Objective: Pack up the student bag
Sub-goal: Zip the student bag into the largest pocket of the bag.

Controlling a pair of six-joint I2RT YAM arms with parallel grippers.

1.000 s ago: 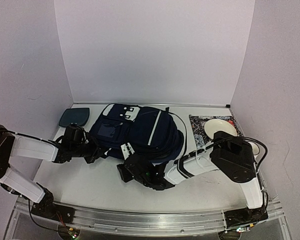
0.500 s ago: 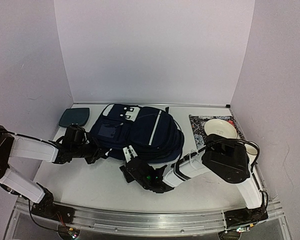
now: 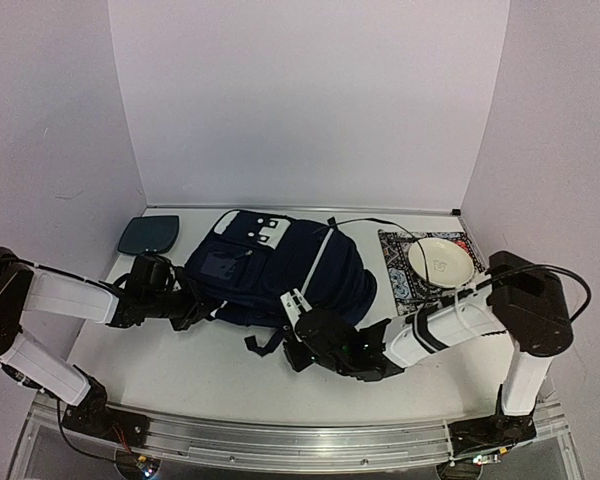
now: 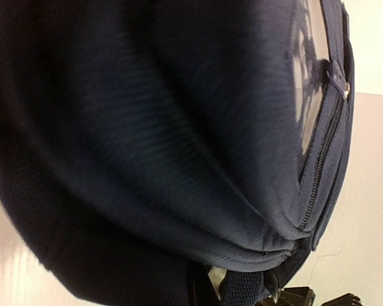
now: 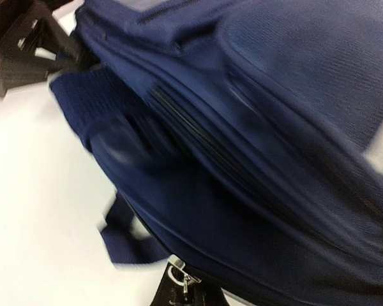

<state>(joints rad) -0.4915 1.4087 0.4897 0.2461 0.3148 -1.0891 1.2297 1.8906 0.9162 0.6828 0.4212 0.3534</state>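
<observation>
L pincer [image 3: 200,308] together at student bag [image 3: 280,262] edge; R pincer [image 3: 292,322] clamped on zip pull [image 5: 180,278]. Pull slow along the zip, w/ L bracing bag vs sliding.

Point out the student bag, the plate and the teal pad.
student bag [image 3: 270,265], top external view, on its navy front panel.
plate [image 3: 450,252], top external view, on its bare cream inside.
teal pad [image 3: 148,236], top external view, on its flat middle.
</observation>
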